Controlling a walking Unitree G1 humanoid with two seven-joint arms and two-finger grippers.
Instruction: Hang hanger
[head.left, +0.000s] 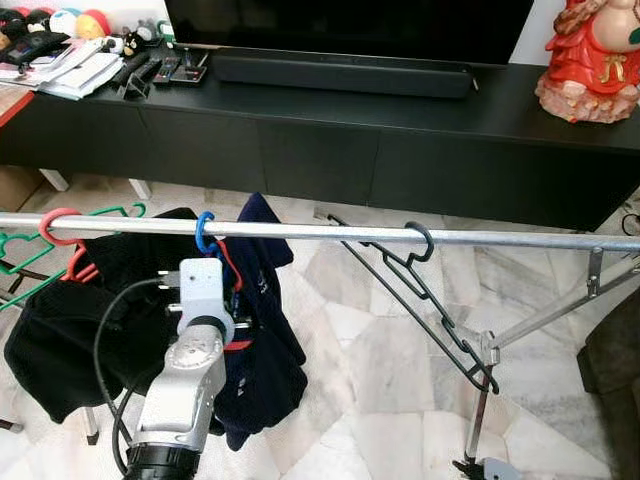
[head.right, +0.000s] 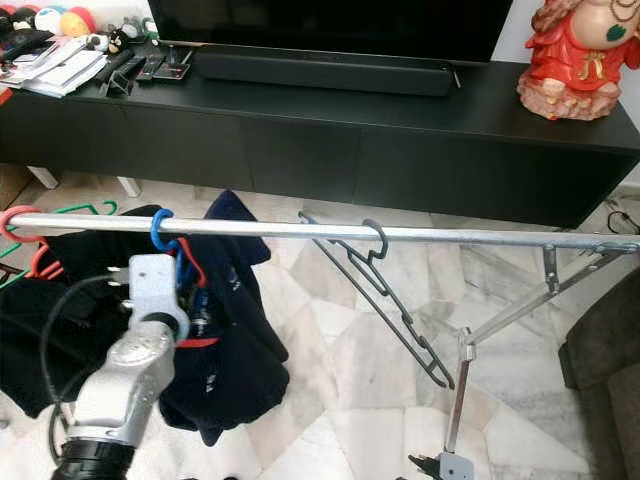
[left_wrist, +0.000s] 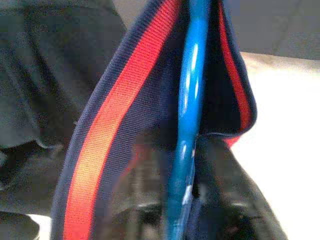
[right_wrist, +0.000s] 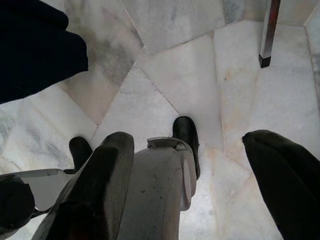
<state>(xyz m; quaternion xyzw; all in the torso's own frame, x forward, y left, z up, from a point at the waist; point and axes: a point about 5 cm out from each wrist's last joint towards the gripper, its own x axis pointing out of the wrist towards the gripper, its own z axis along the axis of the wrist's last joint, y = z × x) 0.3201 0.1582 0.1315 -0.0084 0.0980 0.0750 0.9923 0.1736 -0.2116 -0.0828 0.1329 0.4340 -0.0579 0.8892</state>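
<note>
Hanging on the rail (head.left: 330, 232), the blue hanger (head.left: 204, 232) carries a navy shirt (head.left: 262, 330); left pincer (left_wrist: 187, 220) state unclear, right pincer (right_wrist: 200, 180) apart.

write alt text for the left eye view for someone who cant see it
The robot's left arm reaches up to a blue hanger carrying a navy garment, its hook already over a metal rail. Further along the rail, an empty black hanger hangs tilted on the right, with red and green hangers and dark clothing at the left. Behind stands a black TV cabinet.
</note>
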